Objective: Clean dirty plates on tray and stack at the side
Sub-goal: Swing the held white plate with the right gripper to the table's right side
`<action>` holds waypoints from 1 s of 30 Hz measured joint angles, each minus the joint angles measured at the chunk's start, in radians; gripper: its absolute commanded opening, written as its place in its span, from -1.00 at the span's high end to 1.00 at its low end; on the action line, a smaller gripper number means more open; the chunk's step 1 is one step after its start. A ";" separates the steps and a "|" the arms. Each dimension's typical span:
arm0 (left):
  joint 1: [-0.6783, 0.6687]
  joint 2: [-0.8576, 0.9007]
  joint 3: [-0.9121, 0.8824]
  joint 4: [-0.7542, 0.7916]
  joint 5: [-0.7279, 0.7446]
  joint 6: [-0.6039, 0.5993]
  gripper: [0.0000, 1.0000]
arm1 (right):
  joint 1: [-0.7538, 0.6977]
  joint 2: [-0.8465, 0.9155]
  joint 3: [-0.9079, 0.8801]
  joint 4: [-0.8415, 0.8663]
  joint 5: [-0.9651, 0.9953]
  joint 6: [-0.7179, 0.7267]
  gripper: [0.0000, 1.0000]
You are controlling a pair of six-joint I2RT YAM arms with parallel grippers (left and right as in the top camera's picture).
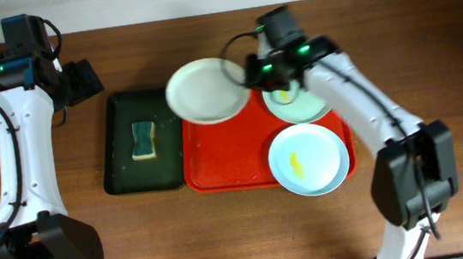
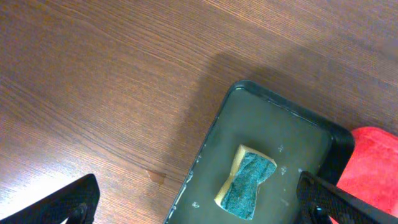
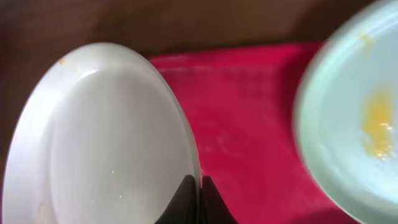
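Right gripper clamped on rim of white plate, at far-left corner of red tray; left gripper open, nearer sponge.

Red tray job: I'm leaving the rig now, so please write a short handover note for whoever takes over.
Left gripper: open and empty, above the table beside the dark green tray.
Right gripper: shut on the rim of the white plate, which sits over the back-left corner of the red tray.
The back pale plate and front pale plate lie on the red tray, both smeared yellow.
The sponge lies on the dark green tray.
Done: nothing stacked yet.
Left: clean all three plates and stack them at the side.
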 measured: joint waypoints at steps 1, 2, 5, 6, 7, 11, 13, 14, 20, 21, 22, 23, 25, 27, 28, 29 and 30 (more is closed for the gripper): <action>0.000 0.000 0.000 0.000 0.000 0.000 -0.99 | -0.042 0.000 0.000 -0.027 -0.045 0.001 0.92; 0.000 0.000 0.000 0.000 0.000 0.000 -0.99 | -0.089 0.000 0.000 -0.060 -0.088 0.002 0.92; 0.000 0.000 0.000 0.000 0.000 0.000 -0.99 | -0.226 0.000 0.000 -0.121 -0.188 0.004 0.92; 0.000 0.000 0.000 0.000 0.000 0.000 -0.99 | -0.278 0.000 0.000 -0.138 -0.220 0.001 0.92; 0.000 0.000 0.000 0.000 0.000 0.000 -0.99 | -0.332 0.000 0.000 -0.153 -0.248 -0.006 0.92; 0.000 0.000 0.000 0.000 0.000 0.000 -0.99 | -0.511 0.000 0.000 -0.249 -0.299 -0.057 0.92; 0.000 0.000 0.000 0.000 0.000 0.000 -0.99 | -0.589 0.000 0.001 -0.312 -0.309 -0.099 0.92; 0.000 0.000 0.000 0.000 0.000 0.000 -0.99 | -0.624 -0.001 0.000 -0.344 -0.309 -0.120 0.92; 0.000 0.000 0.000 0.000 0.000 0.000 -0.99 | -0.798 -0.002 0.000 -0.451 -0.238 -0.247 0.92; 0.000 0.000 0.000 0.000 0.000 0.000 -0.99 | -0.822 -0.002 0.000 -0.458 -0.198 -0.260 0.92; 0.000 0.000 0.000 0.000 0.000 0.000 -0.99 | -0.840 -0.002 0.000 -0.465 -0.161 -0.267 0.92; 0.000 0.000 0.000 0.000 0.000 0.000 -0.99 | -0.855 -0.002 0.000 -0.473 -0.120 -0.272 0.92; 0.000 0.000 0.000 0.000 0.000 0.000 -0.99 | -0.879 -0.002 0.000 -0.482 -0.027 -0.284 0.92; 0.000 0.000 0.000 0.000 0.000 0.000 -0.99 | -0.890 -0.002 0.000 -0.489 0.053 -0.290 0.92; 0.000 0.000 0.000 0.000 0.000 0.000 -0.99 | -0.891 -0.002 0.000 -0.495 0.092 -0.291 0.92; 0.000 0.000 0.000 0.000 0.000 0.000 -0.99 | -0.891 -0.002 0.000 -0.499 0.125 -0.293 0.92; 0.000 0.000 0.000 0.000 0.000 0.000 -0.99 | -0.890 -0.002 0.000 -0.503 0.159 -0.293 0.92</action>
